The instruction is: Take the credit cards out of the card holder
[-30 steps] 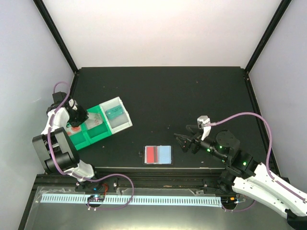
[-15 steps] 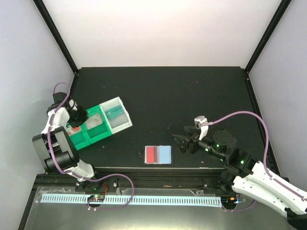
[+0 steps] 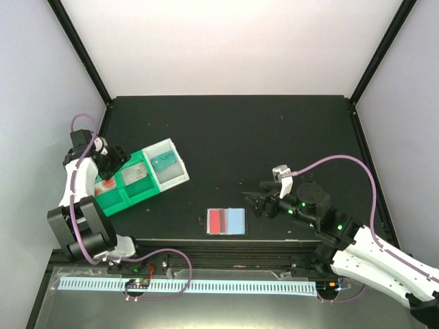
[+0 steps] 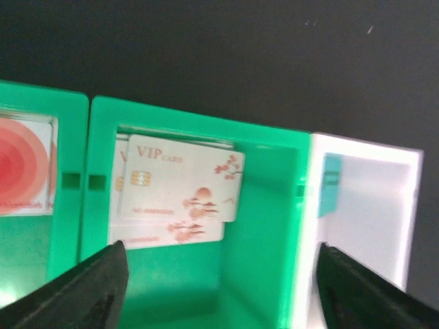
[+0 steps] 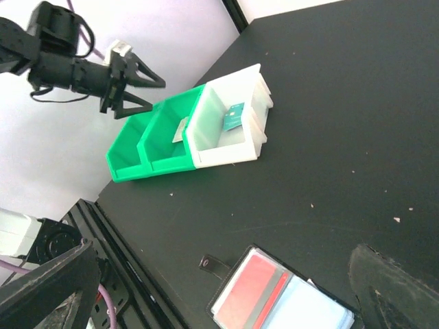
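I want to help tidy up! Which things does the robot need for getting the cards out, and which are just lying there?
For the job:
- card holder, open flat
- red card in it
- right gripper, near the holder
- left gripper, above the tray
- green-and-clear tray, holding a VIP card

Just lying there:
- white slotted strip, in front of the table

I see the tray [image 4: 264,240] as glossy green plastic, its right end milky white plastic. The table [image 3: 274,130] looks matt black. The card [image 4: 182,188] looks smooth.
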Available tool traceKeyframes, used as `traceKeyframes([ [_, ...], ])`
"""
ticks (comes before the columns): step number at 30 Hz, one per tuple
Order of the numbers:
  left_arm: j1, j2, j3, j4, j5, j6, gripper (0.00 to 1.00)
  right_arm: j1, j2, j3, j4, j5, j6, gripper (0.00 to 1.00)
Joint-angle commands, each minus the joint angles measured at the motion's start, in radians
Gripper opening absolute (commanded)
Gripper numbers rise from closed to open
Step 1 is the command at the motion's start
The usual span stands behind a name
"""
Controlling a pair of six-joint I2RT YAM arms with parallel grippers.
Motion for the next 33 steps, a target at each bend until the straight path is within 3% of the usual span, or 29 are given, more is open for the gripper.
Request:
traceKeyframes([
  [1, 0.000, -0.076, -0.003, -0.003, 0.092, 0.002, 0.88, -0.003, 0.018, 0.030, -0.021, 0.040, 0.059, 1.00],
  [4, -0.009, -0.119, -0.032, -0.004, 0.148, 0.017, 0.99, -0.003, 0.046, 0.037, -0.043, 0.063, 0.095, 1.00],
  [14, -0.081, -0.259, -0.094, -0.064, 0.331, 0.093, 0.99, -0.002, 0.130, 0.022, -0.024, 0.033, 0.159, 0.99],
  [19, -0.185, -0.331, -0.103, -0.067, 0.374, 0.087, 0.99, -0.003, 0.183, -0.001, 0.030, 0.010, 0.213, 0.93],
  [23, -0.295, -0.374, -0.107, -0.078, 0.392, 0.077, 0.99, -0.002, 0.230, -0.010, 0.061, -0.020, 0.243, 0.83],
  [30, -0.420, -0.478, -0.152, -0.084, 0.407, 0.057, 0.97, -0.003, 0.296, -0.046, 0.131, -0.073, 0.280, 0.49],
  [33, -0.469, -0.552, -0.185, -0.060, 0.417, 0.022, 0.93, -0.003, 0.321, -0.073, 0.175, -0.088, 0.301, 0.40],
])
